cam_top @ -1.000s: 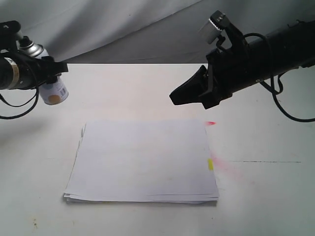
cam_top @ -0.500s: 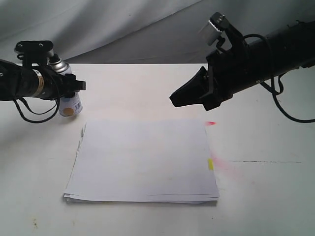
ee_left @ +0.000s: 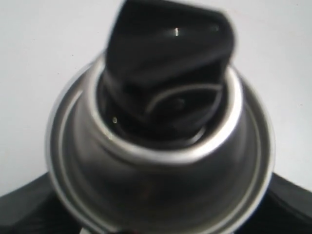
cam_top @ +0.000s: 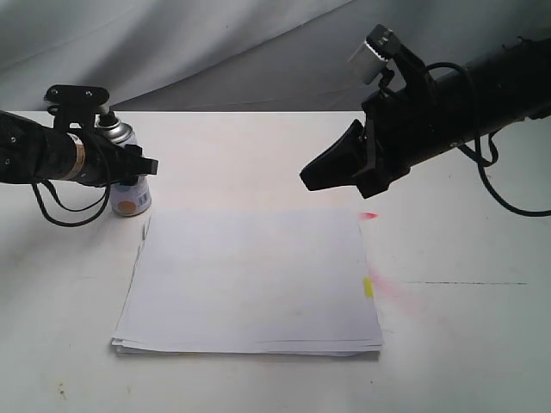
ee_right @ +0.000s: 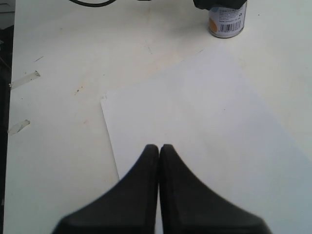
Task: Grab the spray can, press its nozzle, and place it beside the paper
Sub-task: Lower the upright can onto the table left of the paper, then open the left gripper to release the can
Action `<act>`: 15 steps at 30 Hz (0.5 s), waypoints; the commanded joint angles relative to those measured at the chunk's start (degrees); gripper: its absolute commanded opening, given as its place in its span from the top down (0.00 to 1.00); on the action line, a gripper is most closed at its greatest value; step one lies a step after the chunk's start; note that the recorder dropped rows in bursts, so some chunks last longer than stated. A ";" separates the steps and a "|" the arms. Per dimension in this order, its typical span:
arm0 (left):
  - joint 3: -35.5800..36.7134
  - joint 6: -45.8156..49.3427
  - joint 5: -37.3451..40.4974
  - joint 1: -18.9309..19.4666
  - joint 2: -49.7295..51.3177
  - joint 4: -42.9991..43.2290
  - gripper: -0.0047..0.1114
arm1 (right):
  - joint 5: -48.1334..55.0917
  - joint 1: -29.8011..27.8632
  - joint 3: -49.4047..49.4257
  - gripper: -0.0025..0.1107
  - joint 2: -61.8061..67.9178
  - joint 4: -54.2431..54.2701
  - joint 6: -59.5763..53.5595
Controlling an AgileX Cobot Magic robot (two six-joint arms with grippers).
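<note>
Both arms are matt black. The left arm [cam_top: 34, 155] is a thick tube with a tan band [cam_top: 79, 157] round it, a small black bracket [cam_top: 76, 93] on top, and a thin black cable [cam_top: 56, 215] looping beneath. The right arm [cam_top: 482, 86] is bulkier. It carries a silver-grey camera box [cam_top: 372, 45] on a black mount and trails black cables [cam_top: 504, 194]. The right claw [cam_top: 305, 179] has two smooth black fingers that taper like a beak.

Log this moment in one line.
left gripper: shut on spray can | spray can: upright, just off paper corner | right gripper: shut, empty, raised | release: not yet done
</note>
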 commanded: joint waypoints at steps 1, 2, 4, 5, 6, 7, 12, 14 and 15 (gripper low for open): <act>-0.73 -0.78 -0.68 0.01 -0.08 0.06 0.96 | 0.21 -0.05 0.33 0.98 -0.54 0.01 -0.06; -0.73 -2.02 -0.68 0.01 -0.08 0.06 0.95 | 0.21 -0.05 0.33 0.98 -0.54 0.01 -0.06; -0.73 -3.47 -0.80 0.01 -0.08 0.06 0.91 | 0.21 -0.05 0.33 0.98 -0.54 0.01 -0.06; -0.73 -3.46 -1.22 0.01 -0.08 0.06 0.86 | 0.21 -0.05 0.33 0.98 -0.54 0.01 -0.06; -0.73 -3.46 -1.48 0.01 -0.08 0.06 0.79 | 0.21 -0.05 0.33 0.98 -0.54 0.01 -0.06; -0.73 -3.46 -1.79 0.01 -0.08 0.06 0.73 | 0.21 -0.05 0.33 0.98 -0.54 0.01 -0.06; -0.73 -6.23 -2.70 0.01 -0.08 0.06 0.29 | 0.32 -0.05 0.33 0.98 -0.54 0.00 -0.06; -0.73 -6.45 -2.70 0.01 -0.08 0.06 0.25 | 0.32 -0.05 0.33 0.98 -0.54 0.00 -0.06; -0.73 -6.45 -2.70 0.01 -0.08 0.06 0.24 | 0.32 -0.05 0.33 0.98 -0.54 0.00 -0.06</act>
